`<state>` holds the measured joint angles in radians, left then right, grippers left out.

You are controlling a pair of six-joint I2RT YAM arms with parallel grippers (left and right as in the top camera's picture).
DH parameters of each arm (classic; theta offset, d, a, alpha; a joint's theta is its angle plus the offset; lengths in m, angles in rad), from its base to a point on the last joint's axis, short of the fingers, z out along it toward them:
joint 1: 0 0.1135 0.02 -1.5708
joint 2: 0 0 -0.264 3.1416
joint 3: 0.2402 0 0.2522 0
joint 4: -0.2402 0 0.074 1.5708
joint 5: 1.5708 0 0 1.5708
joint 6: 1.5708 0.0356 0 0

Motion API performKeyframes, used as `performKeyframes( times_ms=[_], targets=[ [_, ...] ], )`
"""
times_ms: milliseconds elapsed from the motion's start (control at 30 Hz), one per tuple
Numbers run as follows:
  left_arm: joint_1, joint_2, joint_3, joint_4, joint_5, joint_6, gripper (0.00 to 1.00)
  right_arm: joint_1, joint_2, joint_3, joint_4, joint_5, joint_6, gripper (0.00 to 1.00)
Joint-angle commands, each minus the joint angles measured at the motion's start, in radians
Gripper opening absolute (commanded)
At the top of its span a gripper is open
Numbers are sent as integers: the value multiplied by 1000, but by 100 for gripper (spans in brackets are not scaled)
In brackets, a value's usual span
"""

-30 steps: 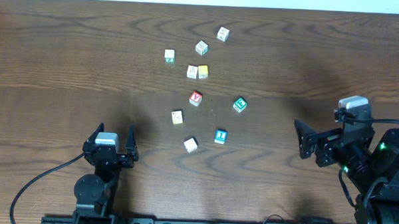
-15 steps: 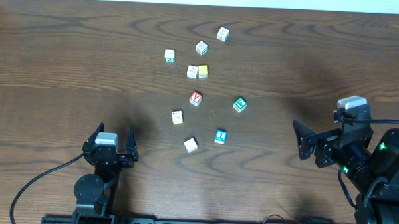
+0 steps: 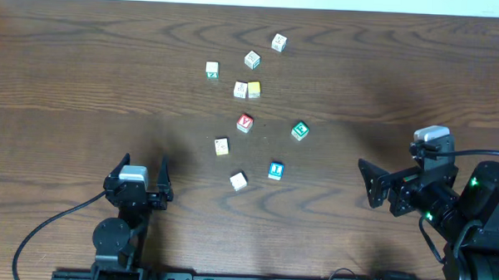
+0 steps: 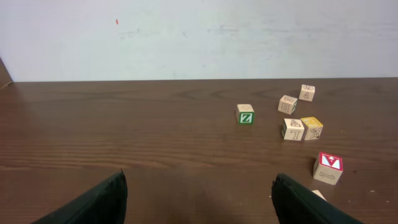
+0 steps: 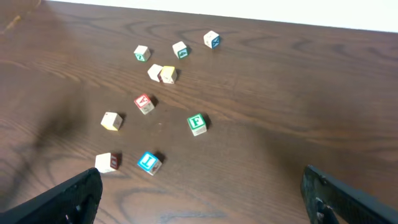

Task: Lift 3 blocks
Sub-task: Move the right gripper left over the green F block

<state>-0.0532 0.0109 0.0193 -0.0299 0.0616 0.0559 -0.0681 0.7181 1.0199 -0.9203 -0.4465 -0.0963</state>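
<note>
Blocks for lifting, namely a small cream-faced wooden cube [image 3: 238,181], a wooden cube with a blue letter face [image 3: 275,170] and a wooden cube with a green "F" face [image 3: 299,130], sit loose and apart at the near side of a scatter on the dark wood-grain surface [image 3: 85,68], none yet raised. Right hand [image 3: 371,184] is spread wide and empty, turned toward them from the right, likely because they lie nearest it. Left hand [image 3: 140,168], partly open and also empty, is held above the table by the front edge, facing farther cubes such as the red "Y" cube [image 3: 245,122].
</note>
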Motion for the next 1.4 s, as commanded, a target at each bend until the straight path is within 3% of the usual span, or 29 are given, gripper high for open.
performKeyframes(
  times_ms=[0, 167, 333, 700, 1067, 1367],
  targets=[
    [4, -5, -15, -37, 5, -1, 75, -2, 34, -6, 14, -14, 40, 99],
    [4, -5, -15, -37, 5, -1, 75, -2, 154, -6, 71, -14, 41, 99],
    [4, -5, -15, -37, 5, -1, 75, -2, 252, -6, 116, 0, 145, 99],
    [4, -5, -15, -37, 5, -1, 75, 103, 423, -6, 15, 6, 184, 99],
    [4, -5, -15, -37, 5, -1, 75, 355, 441, -6, -2, 52, 185, 99],
    [4, -5, -15, -37, 5, -1, 75, 399, 441, -7, -8, 135, 185, 99]
  ],
)
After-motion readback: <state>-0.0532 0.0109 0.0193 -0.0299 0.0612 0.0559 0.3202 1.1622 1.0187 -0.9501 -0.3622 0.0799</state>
